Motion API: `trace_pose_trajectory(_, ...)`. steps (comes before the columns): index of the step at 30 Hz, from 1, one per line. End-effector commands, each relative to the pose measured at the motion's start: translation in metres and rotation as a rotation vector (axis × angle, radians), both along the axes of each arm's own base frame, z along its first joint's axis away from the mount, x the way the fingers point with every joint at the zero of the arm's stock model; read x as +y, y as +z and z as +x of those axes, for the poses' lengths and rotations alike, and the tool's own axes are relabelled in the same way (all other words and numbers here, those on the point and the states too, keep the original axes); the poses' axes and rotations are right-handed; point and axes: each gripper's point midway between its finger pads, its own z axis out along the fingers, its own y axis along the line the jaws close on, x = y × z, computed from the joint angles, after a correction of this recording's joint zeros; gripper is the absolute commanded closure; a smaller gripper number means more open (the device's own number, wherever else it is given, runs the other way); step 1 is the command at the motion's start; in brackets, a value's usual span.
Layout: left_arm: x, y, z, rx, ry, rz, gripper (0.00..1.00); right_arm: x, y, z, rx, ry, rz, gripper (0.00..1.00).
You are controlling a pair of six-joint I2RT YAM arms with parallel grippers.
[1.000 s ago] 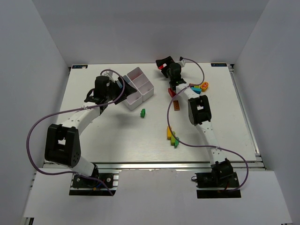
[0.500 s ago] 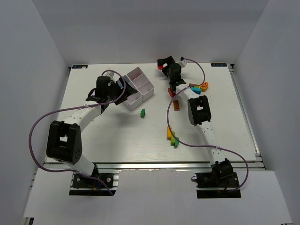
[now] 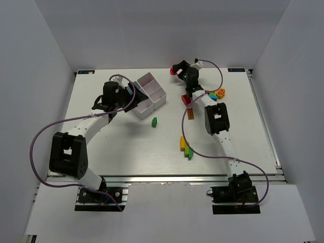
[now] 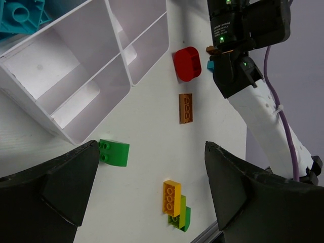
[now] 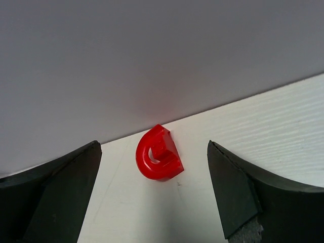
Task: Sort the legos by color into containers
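The right gripper [image 3: 178, 67] is held with jaws spread wide, and a red arch brick [image 5: 158, 154] is seen between them, ungripped, on the table [image 3: 126, 147] by the back wall [image 5: 152, 50]. The left gripper [image 4: 152, 149] is likewise parted and empty, just beside the white six-compartment tray [image 4: 132, 81].

Tray [image 3: 147, 81] left, far side; lone brick [image 3: 154, 121] just before it; stacked bricks [image 3: 186, 147] nearer, right.
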Motion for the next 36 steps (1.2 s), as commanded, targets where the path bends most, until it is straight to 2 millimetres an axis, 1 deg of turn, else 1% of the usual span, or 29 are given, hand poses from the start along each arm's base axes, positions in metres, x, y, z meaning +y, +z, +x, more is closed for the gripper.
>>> trace_pose_trajectory(1,0.003,0.029,-0.001,-0.086,0.001,-0.015,0.07,-0.002,0.039,0.003,-0.158,0.039,-0.168,0.11)
trace_pose_trajectory(2,0.003,0.03,-0.002,-0.092,0.001,-0.017,0.07,-0.001,0.04,0.002,-0.166,0.046,-0.192,0.11)
trace_pose_trajectory(5,0.003,0.034,-0.005,-0.103,0.004,-0.023,0.07,0.004,0.06,-0.002,-0.23,0.094,-0.262,0.11)
trace_pose_trajectory(8,0.006,0.038,-0.007,-0.115,0.009,-0.022,0.07,0.009,0.095,-0.015,-0.307,0.157,-0.348,0.11)
trace_pose_trajectory(9,0.006,0.045,-0.004,-0.149,0.011,-0.027,0.07,0.012,0.134,-0.025,-0.369,0.193,-0.372,0.11)
trace_pose_trajectory(10,0.008,0.048,-0.004,-0.157,0.015,-0.027,0.07,0.019,0.134,-0.035,-0.378,0.254,-0.414,0.11)
trace_pose_trajectory(11,0.009,0.055,-0.006,-0.178,0.017,-0.03,0.07,0.021,0.144,-0.042,-0.393,0.278,-0.441,0.1)
trace_pose_trajectory(12,0.01,0.056,-0.007,-0.187,0.02,-0.031,0.07,0.019,0.181,-0.053,-0.44,0.292,-0.503,0.1)
trace_pose_trajectory(13,0.014,0.058,-0.007,-0.196,0.03,-0.03,0.07,0.019,0.181,-0.062,-0.433,0.328,-0.542,0.1)
trace_pose_trajectory(14,0.016,0.069,-0.01,-0.228,0.038,-0.039,0.07,0.018,0.191,-0.068,-0.441,0.337,-0.578,0.1)
trace_pose_trajectory(15,0.018,0.072,-0.012,-0.237,0.044,-0.041,0.07,0.013,0.209,-0.078,-0.454,0.351,-0.675,0.11)
trace_pose_trajectory(16,0.021,0.072,-0.015,-0.242,0.053,-0.041,0.07,0.009,0.21,-0.083,-0.434,0.359,-0.721,0.1)
trace_pose_trajectory(17,0.023,0.083,-0.021,-0.272,0.06,-0.047,0.07,0.002,0.234,-0.093,-0.437,0.346,-0.75,0.11)
trace_pose_trajectory(19,0.027,0.086,-0.029,-0.285,0.071,-0.043,0.07,-0.017,0.218,-0.102,-0.341,0.352,-0.866,0.11)
trace_pose_trajectory(20,0.03,0.086,-0.033,-0.283,0.079,-0.036,0.07,-0.025,0.22,-0.107,-0.317,0.345,-0.897,0.11)
trace_pose_trajectory(21,0.033,0.096,-0.039,-0.307,0.086,-0.037,0.07,-0.034,0.219,-0.119,-0.253,0.367,-0.92,0.11)
trace_pose_trajectory(23,0.038,0.092,-0.047,-0.287,0.103,-0.02,0.07,-0.051,0.213,-0.131,-0.145,0.399,-0.881,0.11)
trace_pose_trajectory(24,0.04,0.094,-0.053,-0.284,0.104,-0.015,0.08,-0.051,0.211,-0.142,-0.106,0.442,-0.852,0.11)
trace_pose_trajectory(26,0.044,0.09,-0.062,-0.255,0.113,-0.001,0.11,-0.06,0.176,-0.169,0.055,0.53,-0.853,0.13)
trace_pose_trajectory(27,0.045,0.091,-0.066,-0.255,0.11,-0.002,0.14,-0.061,0.18,-0.184,0.059,0.56,-0.861,0.16)
trace_pose_trajectory(28,0.045,0.097,-0.072,-0.269,0.11,-0.009,0.2,-0.066,0.171,-0.195,0.086,0.586,-0.886,0.18)
trace_pose_trajectory(29,0.046,0.093,-0.077,-0.258,0.109,-0.012,0.23,-0.068,0.179,-0.207,0.075,0.592,-0.897,0.2)
trace_pose_trajectory(30,0.045,0.094,-0.082,-0.258,0.1,-0.02,0.27,-0.072,0.164,-0.216,0.11,0.617,-0.913,0.26)
trace_pose_trajectory(31,0.045,0.101,-0.088,-0.278,0.097,-0.032,0.4,-0.074,0.162,-0.223,0.118,0.627,-0.922,0.28)
trace_pose_trajectory(32,0.045,0.1,-0.092,-0.272,0.097,-0.036,0.47,-0.077,0.165,-0.23,0.126,0.632,-0.932,0.31)
trace_pose_trajectory(33,0.046,0.098,-0.096,-0.265,0.099,-0.039,0.5,-0.079,0.158,-0.236,0.147,0.645,-0.931,0.33)
trace_pose_trajectory(34,0.048,0.103,-0.102,-0.281,0.103,-0.046,0.5,-0.079,0.156,-0.241,0.156,0.658,-0.929,0.33)
trace_pose_trajectory(35,0.048,0.103,-0.105,-0.277,0.107,-0.052,0.47,-0.08,0.157,-0.247,0.155,0.672,-0.931,0.32)
trace_pose_trajectory(36,0.05,0.101,-0.108,-0.271,0.112,-0.054,0.42,-0.08,0.147,-0.254,0.175,0.696,-0.924,0.29)
